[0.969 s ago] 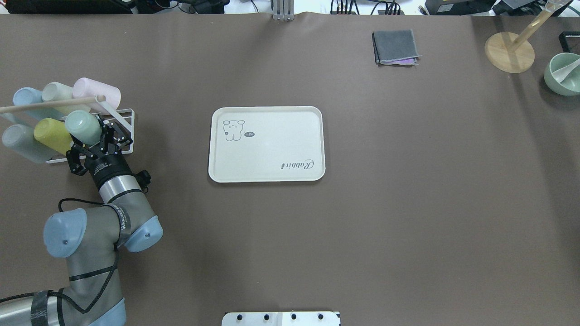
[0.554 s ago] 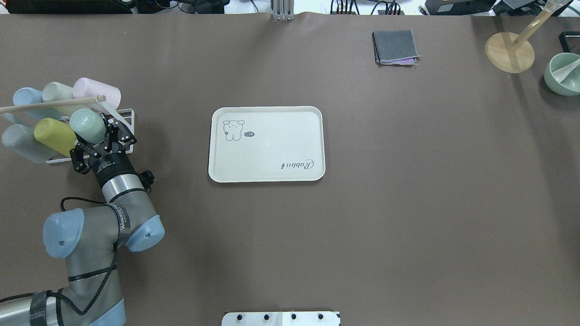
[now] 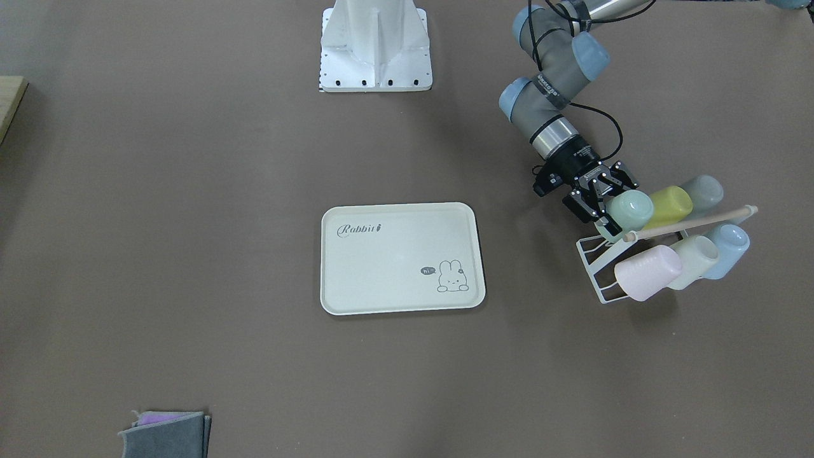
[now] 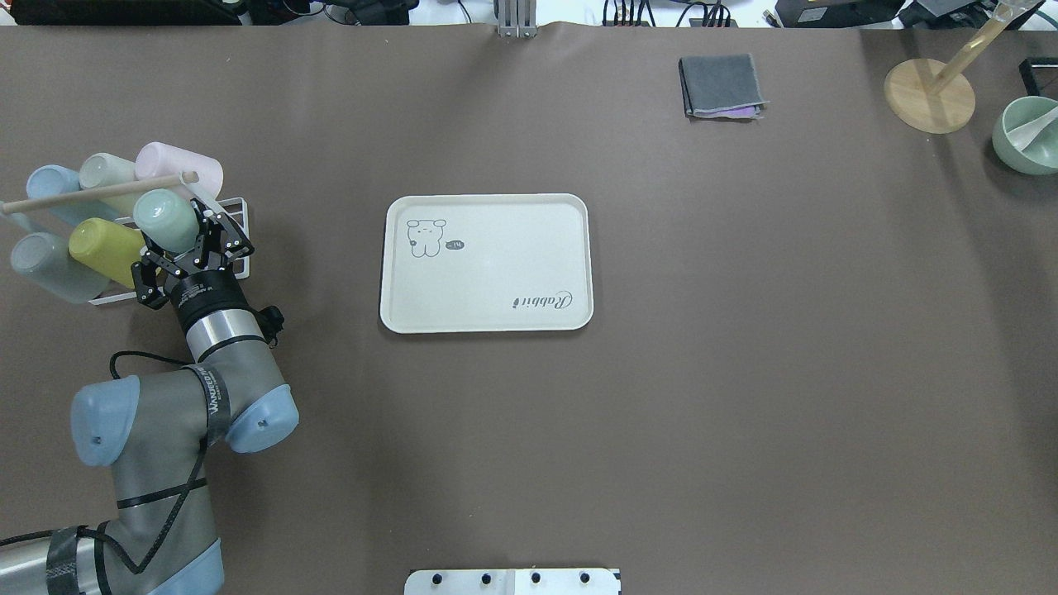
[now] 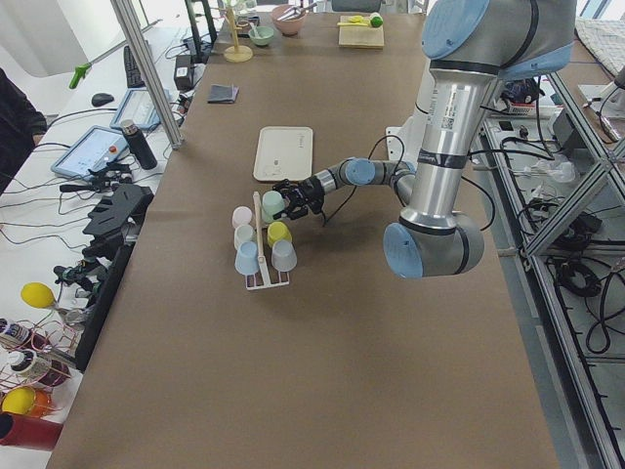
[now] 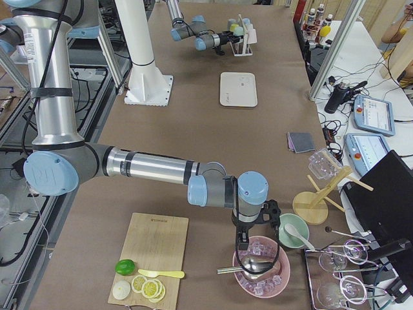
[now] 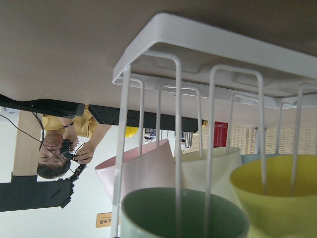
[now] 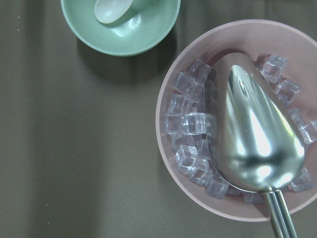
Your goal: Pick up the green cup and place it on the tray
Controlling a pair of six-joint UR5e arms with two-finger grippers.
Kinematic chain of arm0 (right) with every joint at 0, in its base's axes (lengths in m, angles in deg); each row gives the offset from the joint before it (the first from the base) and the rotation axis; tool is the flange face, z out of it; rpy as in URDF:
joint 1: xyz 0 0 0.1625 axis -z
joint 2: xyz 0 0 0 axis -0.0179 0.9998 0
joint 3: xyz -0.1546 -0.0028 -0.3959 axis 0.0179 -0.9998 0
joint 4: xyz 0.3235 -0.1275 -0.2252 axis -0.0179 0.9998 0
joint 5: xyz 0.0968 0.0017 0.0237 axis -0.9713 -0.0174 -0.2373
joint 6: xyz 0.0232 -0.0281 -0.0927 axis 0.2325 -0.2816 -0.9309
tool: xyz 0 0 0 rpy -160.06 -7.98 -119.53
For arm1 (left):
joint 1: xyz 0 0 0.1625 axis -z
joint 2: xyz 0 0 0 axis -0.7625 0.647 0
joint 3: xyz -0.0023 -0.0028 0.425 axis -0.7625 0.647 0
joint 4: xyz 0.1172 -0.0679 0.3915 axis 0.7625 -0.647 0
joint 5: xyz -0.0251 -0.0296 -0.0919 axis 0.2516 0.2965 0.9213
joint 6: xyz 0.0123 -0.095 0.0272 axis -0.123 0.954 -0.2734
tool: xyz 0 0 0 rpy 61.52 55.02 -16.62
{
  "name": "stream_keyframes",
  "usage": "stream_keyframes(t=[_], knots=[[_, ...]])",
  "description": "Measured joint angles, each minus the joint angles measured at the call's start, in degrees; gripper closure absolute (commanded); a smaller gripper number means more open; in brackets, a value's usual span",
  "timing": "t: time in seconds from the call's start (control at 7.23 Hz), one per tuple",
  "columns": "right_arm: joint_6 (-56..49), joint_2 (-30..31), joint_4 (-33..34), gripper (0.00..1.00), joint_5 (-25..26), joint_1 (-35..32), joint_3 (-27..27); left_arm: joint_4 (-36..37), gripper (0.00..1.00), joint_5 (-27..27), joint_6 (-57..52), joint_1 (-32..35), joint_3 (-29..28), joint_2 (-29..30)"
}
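The green cup (image 4: pixel 164 218) hangs mouth-down and tilted on the white wire rack (image 4: pixel 232 207) at the table's left, next to a yellow-green cup (image 4: pixel 103 245). My left gripper (image 4: pixel 183 238) is shut on the green cup. In the front-facing view the gripper (image 3: pixel 609 205) shows its fingers on either side of the cup (image 3: pixel 629 211). In the left wrist view a wire peg still runs inside the cup (image 7: pixel 183 213). The cream tray (image 4: pixel 488 273) with "Rabbit" script lies empty mid-table. My right gripper (image 6: pixel 257 240) hovers over an ice bowl; it is open.
The rack also holds pink (image 4: pixel 178 169), cream (image 4: pixel 106 172), blue (image 4: pixel 50 183) and grey (image 4: pixel 45 264) cups under a wooden rod (image 4: pixel 99 190). A grey cloth (image 4: pixel 719 85), a wooden stand (image 4: pixel 930 95) and a green bowl (image 4: pixel 1027 134) sit at the far right. A metal scoop (image 8: pixel 255 129) lies in the pink ice bowl (image 8: pixel 171 84).
My left gripper has moved only slightly with the green cup in it. The rack and its other cups have shifted slightly.
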Motion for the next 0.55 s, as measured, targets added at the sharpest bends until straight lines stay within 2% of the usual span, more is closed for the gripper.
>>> stream_keyframes(t=[0.55], knots=[[0.0,-0.1,0.0,0.0,0.2,0.0,0.1,-0.4,0.89,0.1,-1.1,0.7,5.1,-3.3]])
